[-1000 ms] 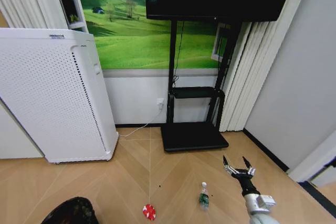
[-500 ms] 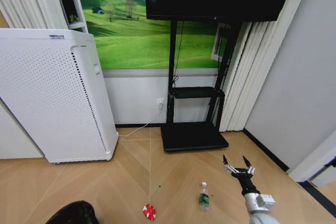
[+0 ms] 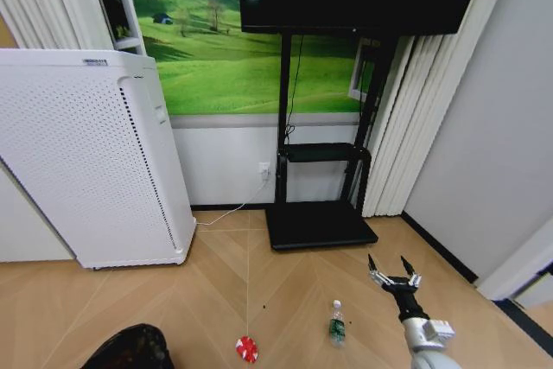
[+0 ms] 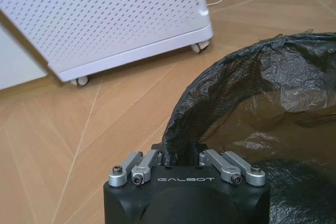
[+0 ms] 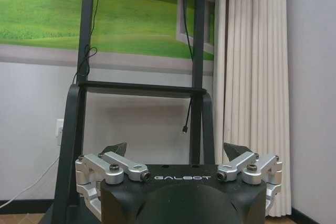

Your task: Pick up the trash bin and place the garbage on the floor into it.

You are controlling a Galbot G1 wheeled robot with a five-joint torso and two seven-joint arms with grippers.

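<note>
The left gripper (image 4: 181, 157) has its fingers pinched narrow on the near rim of the trash bin (image 4: 262, 124), a small round black bin lined with a crinkled black plastic bag. In the head view the bin (image 3: 130, 347) sits at about seven o'clock, cut off by the picture's lower edge.

The right gripper (image 3: 390, 276) hangs at about five o'clock in the head view, its two dark-tipped fingers (image 5: 116, 149) spread wide and holding nothing. It points toward the black television stand (image 5: 84, 103) against the wall.

On the pale herringbone wood floor (image 3: 285, 295) lie two pieces of garbage. A small clear plastic bottle with a green label and white cap (image 3: 336, 324) lies near the right gripper, toward six o'clock. A round red-and-white wrapper (image 3: 246, 349) lies between the bottle and the bin. A tall white perforated appliance on castors (image 3: 86, 153) stands at nine o'clock.

Risks, as a judgement: the grip seems to catch the bag's edge, so the liner could slip or the bin could tilt when moved. The bottle may roll away if a fingertip nudges it.

Whether the left fingers clamp the hard rim or the bag alone is hard to tell, since folds hide the contact. The bin's lower body is cut off.
</note>
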